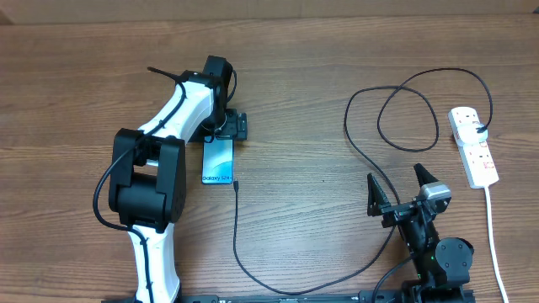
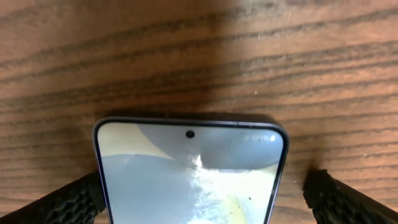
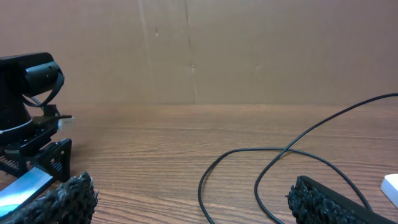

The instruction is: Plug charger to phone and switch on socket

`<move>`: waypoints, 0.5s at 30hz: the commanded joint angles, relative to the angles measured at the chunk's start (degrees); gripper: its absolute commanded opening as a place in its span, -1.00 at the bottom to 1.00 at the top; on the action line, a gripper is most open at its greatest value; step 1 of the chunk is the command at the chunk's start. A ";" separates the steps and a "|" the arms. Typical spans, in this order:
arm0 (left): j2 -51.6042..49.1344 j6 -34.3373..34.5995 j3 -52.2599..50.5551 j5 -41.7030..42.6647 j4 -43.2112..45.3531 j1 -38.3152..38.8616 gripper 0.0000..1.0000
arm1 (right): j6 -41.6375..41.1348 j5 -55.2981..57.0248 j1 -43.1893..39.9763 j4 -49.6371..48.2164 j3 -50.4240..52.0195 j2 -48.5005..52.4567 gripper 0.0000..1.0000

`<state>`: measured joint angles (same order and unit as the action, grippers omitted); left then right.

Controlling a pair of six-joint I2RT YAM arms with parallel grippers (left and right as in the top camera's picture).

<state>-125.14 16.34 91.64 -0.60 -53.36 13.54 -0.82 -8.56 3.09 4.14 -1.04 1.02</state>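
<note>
While the slim, blue-and-white-screened smartphone point(image 1: 219, 160) lies flat on the brown wood-grain table point(image 1: 337, 50), its top end is straddled by the left gripper point(image 2: 204, 182), whose jaws are spread wide with nothing clamped. The right gripper point(image 1: 394, 174) is likewise held wide apart and empty, near the long thin black charger cable point(image 1: 234, 227). The cable's small black connector tip point(image 1: 237, 184) is seen just beside the phone's lower corner, unplugged. The white, red-switched oblong power strip point(image 1: 473, 147) sits well apart at the right. Steadying the phone is judged to be the step in hand; next, the tip must be grasped and lined up with the port.
</note>
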 commanded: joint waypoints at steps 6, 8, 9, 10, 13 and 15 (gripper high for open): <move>-3.78 0.37 -1.97 -1.31 1.11 0.33 0.91 | 0.26 0.39 0.17 -0.15 0.55 -0.02 1.00; -3.78 0.37 -1.97 -1.31 0.94 0.33 0.88 | 0.24 0.39 0.17 -0.15 0.55 -0.02 1.00; -3.78 0.37 -1.97 -1.31 0.85 0.33 0.88 | 0.26 0.39 0.17 -0.15 0.55 -0.02 1.00; -3.78 0.37 -1.97 -1.31 0.70 0.33 0.88 | 0.24 0.42 0.17 -0.15 0.55 -0.02 1.00; -3.78 0.37 -1.97 -1.31 0.61 0.33 0.90 | 0.26 0.39 0.17 -0.15 0.55 -0.02 1.00; -3.78 0.37 -1.97 -1.31 0.50 0.33 0.89 | 0.24 0.42 0.17 -0.15 0.55 -0.02 1.00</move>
<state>-125.14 16.36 91.64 -0.75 -52.90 13.54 -0.84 -8.56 3.09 4.14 -1.04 1.02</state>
